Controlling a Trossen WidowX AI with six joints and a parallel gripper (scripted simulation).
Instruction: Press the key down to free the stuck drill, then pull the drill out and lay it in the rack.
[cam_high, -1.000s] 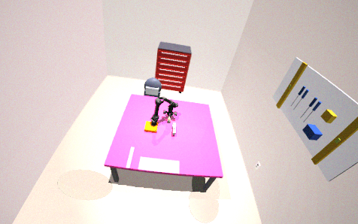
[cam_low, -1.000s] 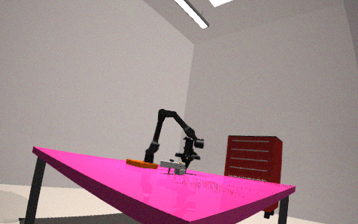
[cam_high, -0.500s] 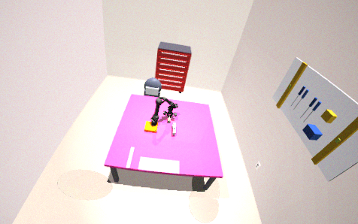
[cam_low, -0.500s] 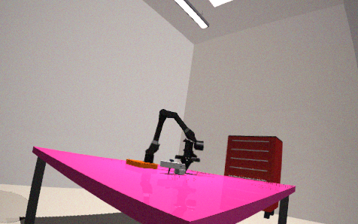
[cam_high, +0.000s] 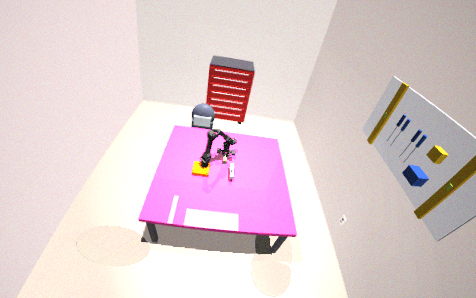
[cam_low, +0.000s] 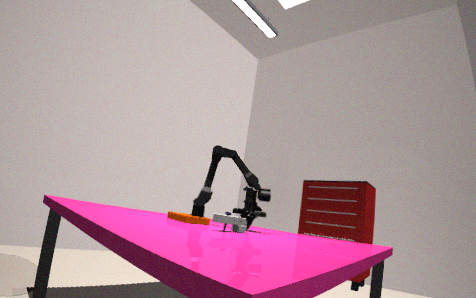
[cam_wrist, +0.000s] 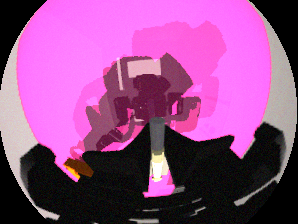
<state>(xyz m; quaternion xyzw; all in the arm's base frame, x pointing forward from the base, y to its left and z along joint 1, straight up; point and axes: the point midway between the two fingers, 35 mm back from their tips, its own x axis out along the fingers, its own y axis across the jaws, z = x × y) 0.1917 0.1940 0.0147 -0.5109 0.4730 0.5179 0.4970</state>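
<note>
My gripper (cam_high: 226, 154) (cam_low: 249, 226) (cam_wrist: 154, 124) is low over the table, pointing down. It is shut on the drill (cam_wrist: 157, 131), which shows in the wrist view as a dark grey rod with a pale yellow and white part. A long white block (cam_high: 231, 172) (cam_low: 222, 218) is beside the gripper, with a small dark knob (cam_low: 228, 213) on top. I cannot tell whether that knob is the key. A small pale grey piece (cam_low: 239, 228) sits below the block's end near the gripper. I cannot make out the rack for certain.
An orange-yellow block (cam_high: 201, 169) (cam_low: 188, 218) (cam_wrist: 80, 168) is at the arm's base. A white sheet (cam_high: 211, 219) and a narrow white strip (cam_high: 173, 209) are on the magenta table (cam_high: 260, 190) (cam_low: 150, 245). A red cabinet (cam_high: 230, 92) (cam_low: 335, 206) stands off the table.
</note>
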